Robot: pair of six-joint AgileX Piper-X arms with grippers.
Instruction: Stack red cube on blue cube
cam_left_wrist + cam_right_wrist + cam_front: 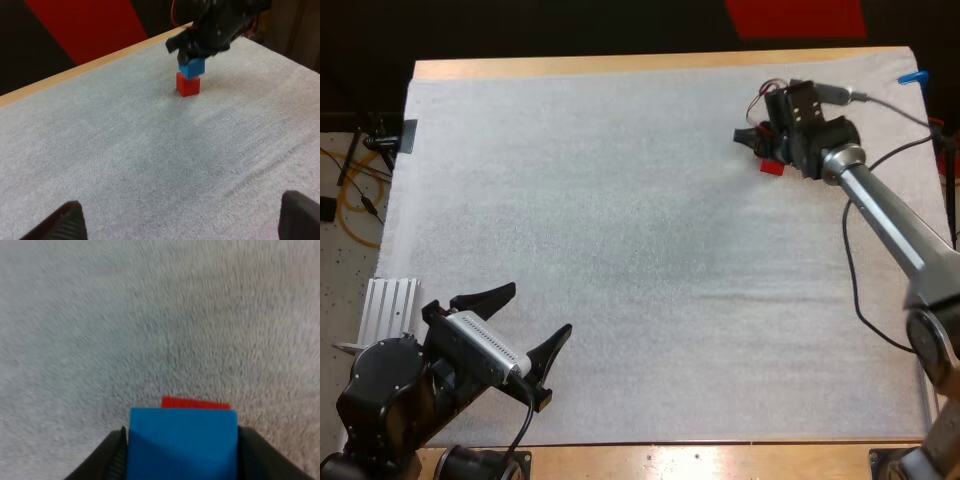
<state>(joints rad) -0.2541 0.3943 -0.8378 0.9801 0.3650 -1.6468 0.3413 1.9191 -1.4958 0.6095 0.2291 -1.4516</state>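
Left arm (380,390): matt black, rounded housings with a circular joint cap, ending in the left gripper (538,309) with two black, curved, tapering fingers (67,222). Right arm (885,215): smooth silver-grey tubular link, rounded grey joint, angular black wrist block, and the right gripper (758,143) with two black fingers (107,460)
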